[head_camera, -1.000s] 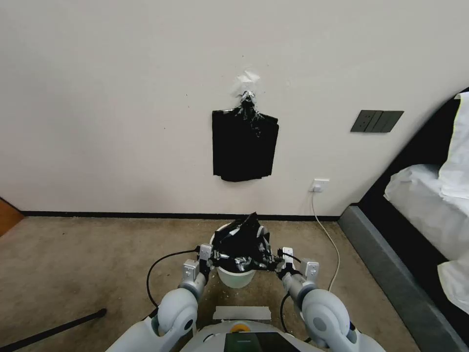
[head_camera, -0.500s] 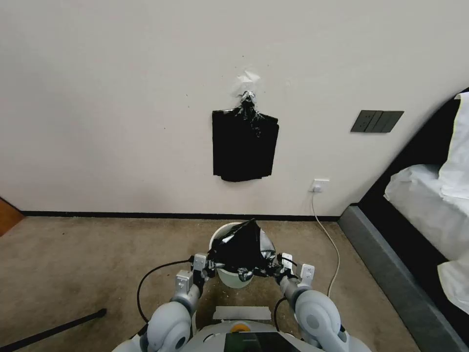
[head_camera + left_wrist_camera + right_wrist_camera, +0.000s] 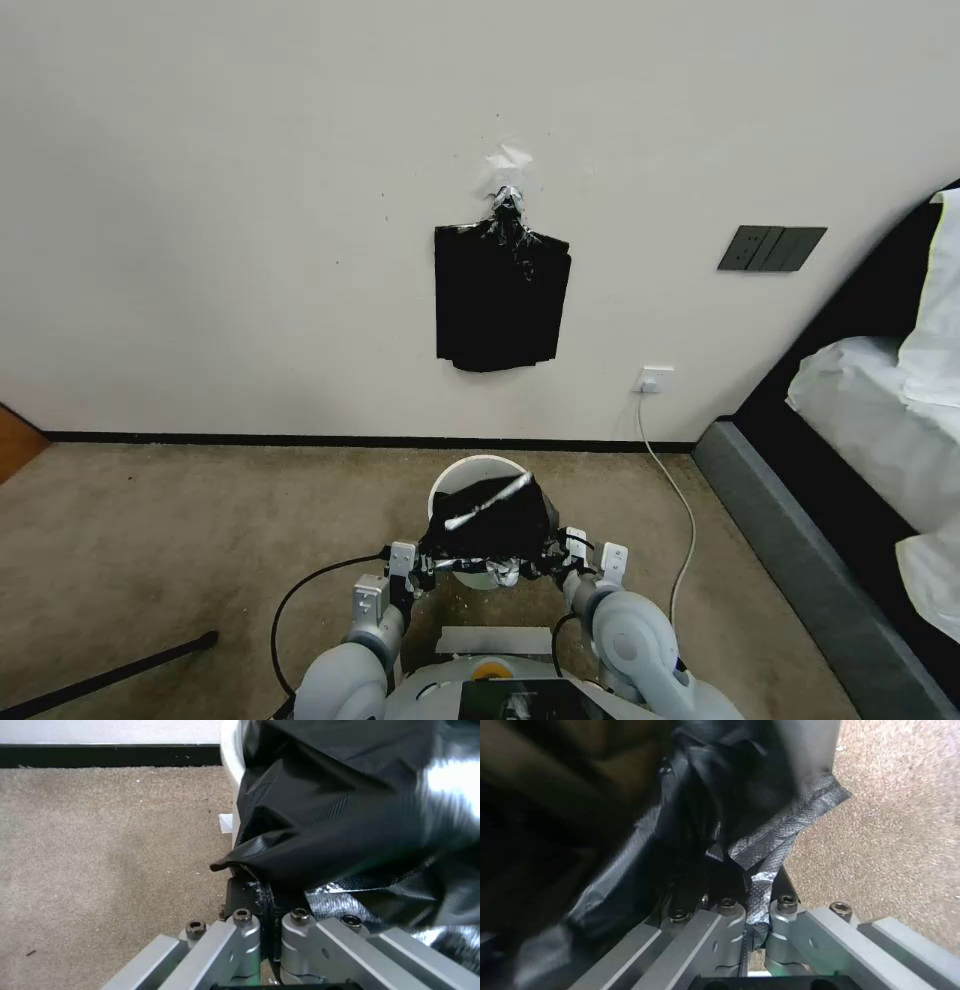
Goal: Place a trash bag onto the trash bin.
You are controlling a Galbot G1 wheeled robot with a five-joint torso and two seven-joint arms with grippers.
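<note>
Thin, glossy, wrinkled black plastic trash bag [image 3: 489, 518] stretched between both grippers, draped over the near side of the small round cream-white plastic trash bin [image 3: 478, 470] and hiding the near rim. Far rim and part of the pale inside wall of the bin bare, toward the wall. Bin standing on tan carpet [image 3: 200, 540], close in front of the robot.

Left gripper [image 3: 425, 562] at the bag's left lower corner, just beside the bin's side; seen from the left wrist [image 3: 267, 885], jaws closed together with a fold of black film pinched between them, bin wall rising pale just beyond. Right gripper [image 3: 548, 560] at the bag's right lower corner; seen from the right wrist [image 3: 757, 881], jaws clamped on a twisted grey-black strip of the bag's edge, carpet beside it. Both grippers level with each other, bag taut across the gap.

Farther off, flat rectangular stack of black bags [image 3: 500, 300] hanging on the cream wall, pinched at the top. Dark grey switch panel [image 3: 770, 247] to its right, white wall socket [image 3: 653, 379] lower down with a white cable [image 3: 680, 500] trailing over the carpet. Bed with white bedding [image 3: 880, 410] at the right edge.
</note>
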